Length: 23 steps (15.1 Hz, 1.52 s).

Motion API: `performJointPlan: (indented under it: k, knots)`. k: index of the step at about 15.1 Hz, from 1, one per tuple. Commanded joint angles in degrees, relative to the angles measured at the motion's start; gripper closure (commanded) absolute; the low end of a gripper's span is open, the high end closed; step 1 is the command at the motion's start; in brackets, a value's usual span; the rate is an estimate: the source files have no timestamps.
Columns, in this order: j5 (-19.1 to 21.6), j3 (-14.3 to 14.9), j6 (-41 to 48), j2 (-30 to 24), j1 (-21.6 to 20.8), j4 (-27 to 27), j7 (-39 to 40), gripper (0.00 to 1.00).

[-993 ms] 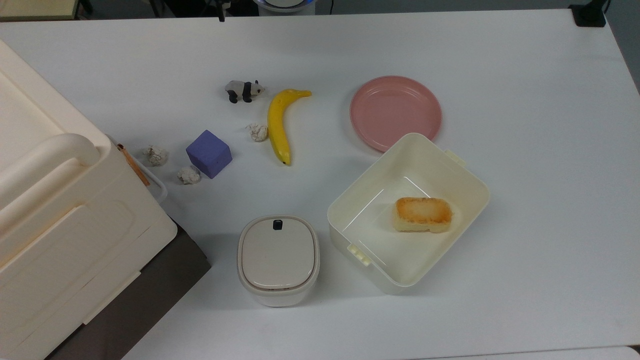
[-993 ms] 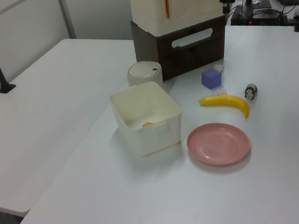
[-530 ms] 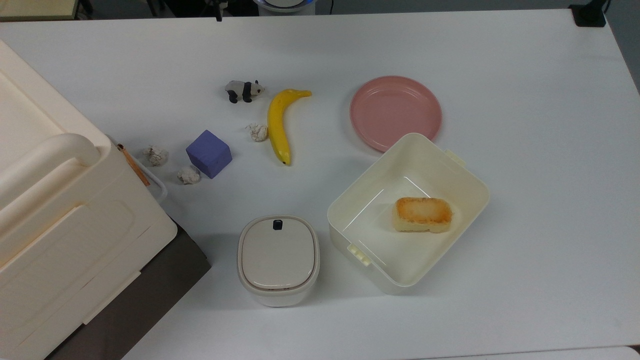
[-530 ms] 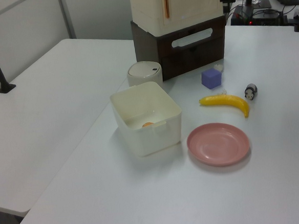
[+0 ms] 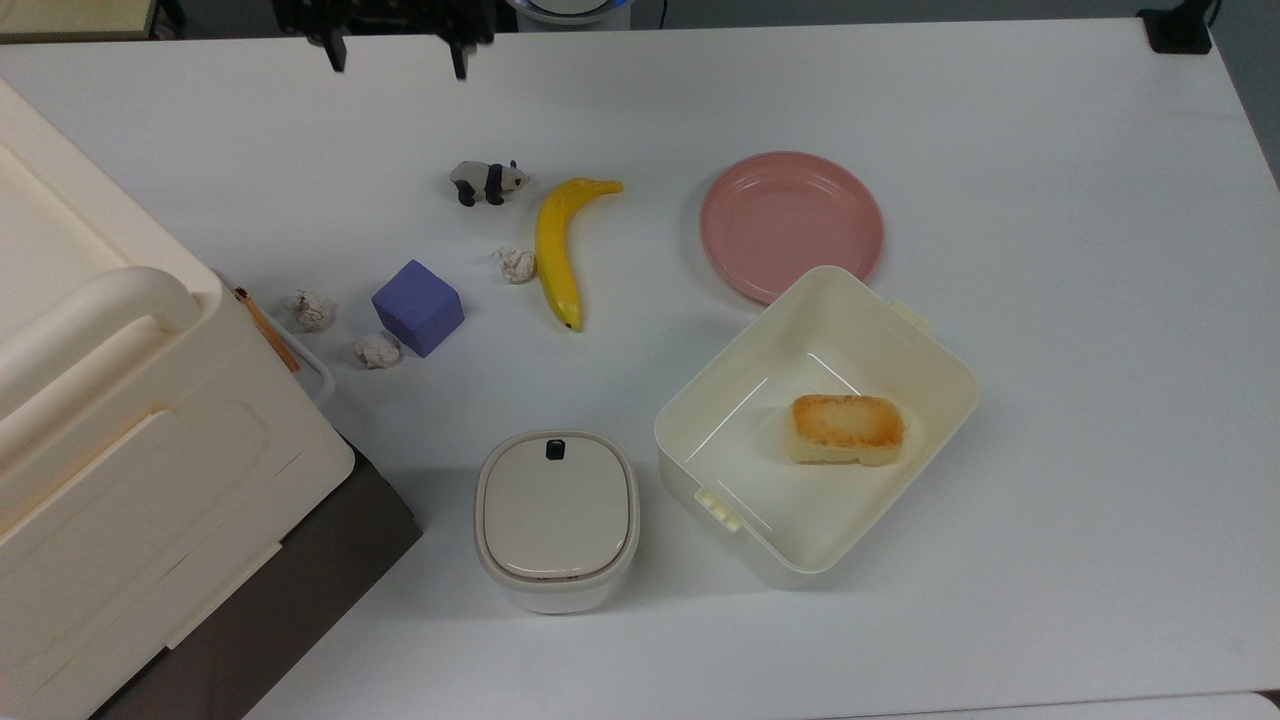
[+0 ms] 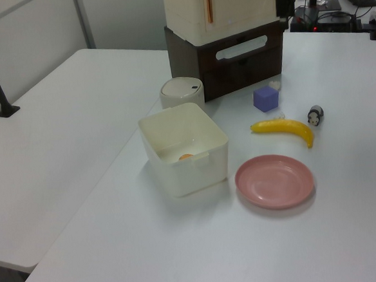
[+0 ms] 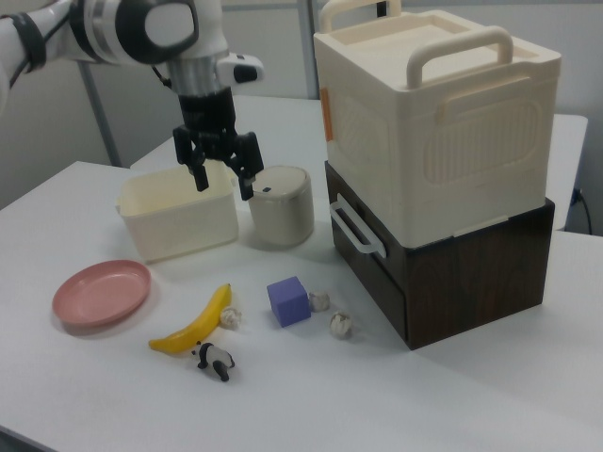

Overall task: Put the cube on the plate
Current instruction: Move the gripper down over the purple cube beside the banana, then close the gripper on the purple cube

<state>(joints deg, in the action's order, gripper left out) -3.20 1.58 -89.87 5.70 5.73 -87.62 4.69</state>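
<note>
— So, where's your gripper (image 7: 224, 177)?

— You'll find it up in the air, fingers (image 5: 335, 55) spread wide with nothing between them, at the top view's upper left, well apart from the cube (image 5: 418, 307).

— And the cube?

— You've got it on the white table (image 5: 1050, 300), between two crumpled white balls (image 5: 377, 350) and the banana (image 5: 558, 249). Your pink plate (image 5: 791, 225) lies bare beyond the banana, close beside the cream container (image 5: 815, 425)

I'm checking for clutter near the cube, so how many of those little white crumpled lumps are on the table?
3. Two flank the cube: one toward the stacked boxes, one at its corner. The third touches the banana. Others may be hidden.
</note>
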Motion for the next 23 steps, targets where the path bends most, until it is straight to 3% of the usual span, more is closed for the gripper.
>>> performJointPlan:
  k: [1,5,9,12,17,23]
  knots:
    - [1.45,-0.43,-10.47,-1.92,-1.07,-8.16,-19.39,0.0]
    - [1.01,-0.52,-16.48,0.71,-2.21,-11.25,-38.92,0.0]
    - [0.39,-0.43,-19.2,7.38,-3.71,-11.08,-50.63,0.0]
    - [-6.44,-0.43,-23.85,12.48,-4.15,-10.82,-60.65,0.0]
    - [-11.81,0.27,-24.83,14.34,-3.89,-11.16,-61.11,0.0]
    - [-14.54,0.8,-24.83,16.62,-3.09,-11.34,-60.58,0.0]
